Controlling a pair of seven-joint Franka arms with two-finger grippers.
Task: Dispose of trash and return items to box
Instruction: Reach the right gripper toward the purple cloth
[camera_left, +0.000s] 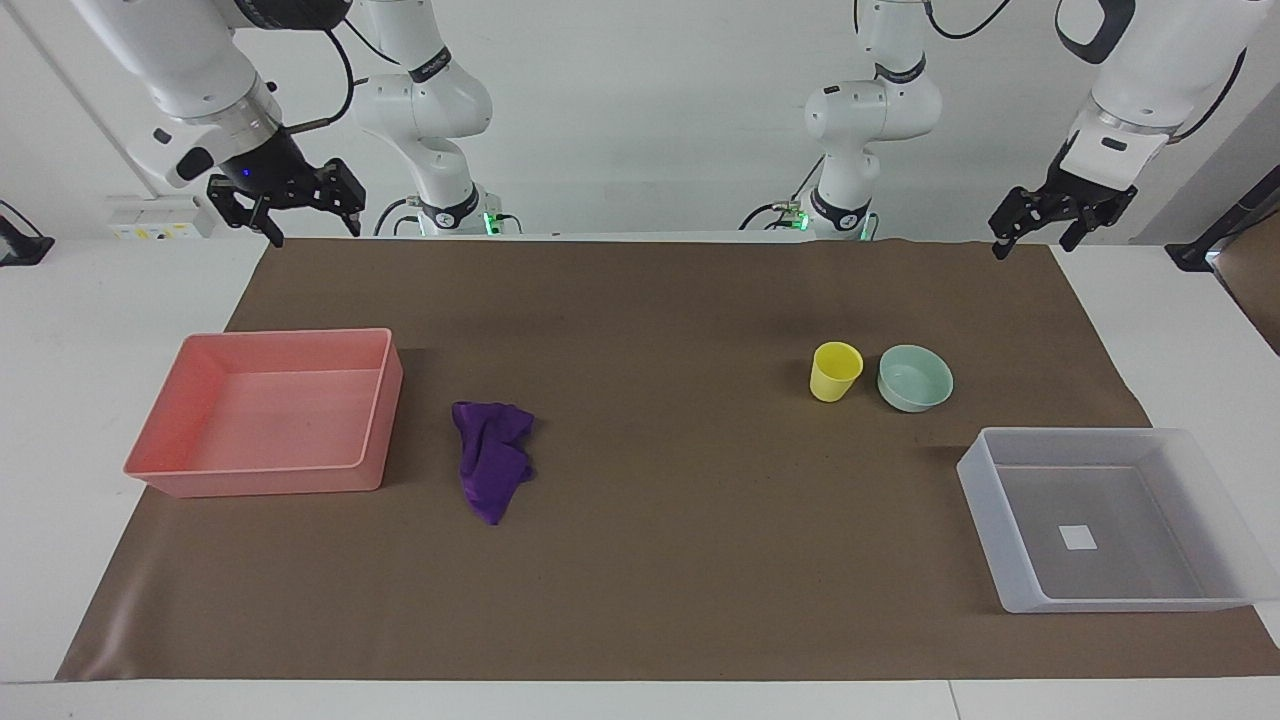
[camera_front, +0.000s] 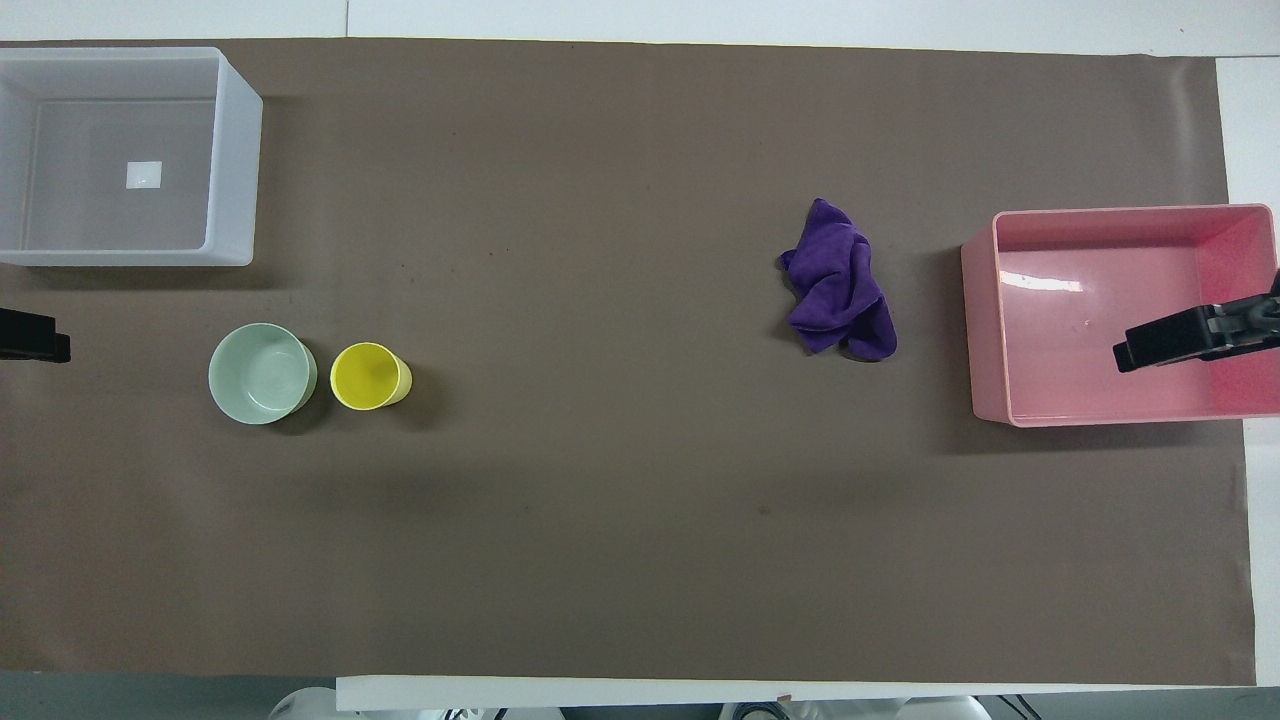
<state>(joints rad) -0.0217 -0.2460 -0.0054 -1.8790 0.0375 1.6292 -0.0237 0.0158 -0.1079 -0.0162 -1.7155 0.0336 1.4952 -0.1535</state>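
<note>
The purple rag lies crumpled on the brown mat beside the pink tray; it also shows in the overhead view. The yellow cup stands upright beside the mint-green bowl, both nearer to the robots than the translucent box. In the overhead view the cup, the bowl and the box show too. My right gripper is open and empty, raised over the mat's edge by the pink tray. My left gripper is open and empty, raised over the mat's corner.
The pink tray is empty, and so is the box with its white label. One right gripper finger shows over the pink tray. A left gripper finger shows at the view's edge. The brown mat covers the table's middle.
</note>
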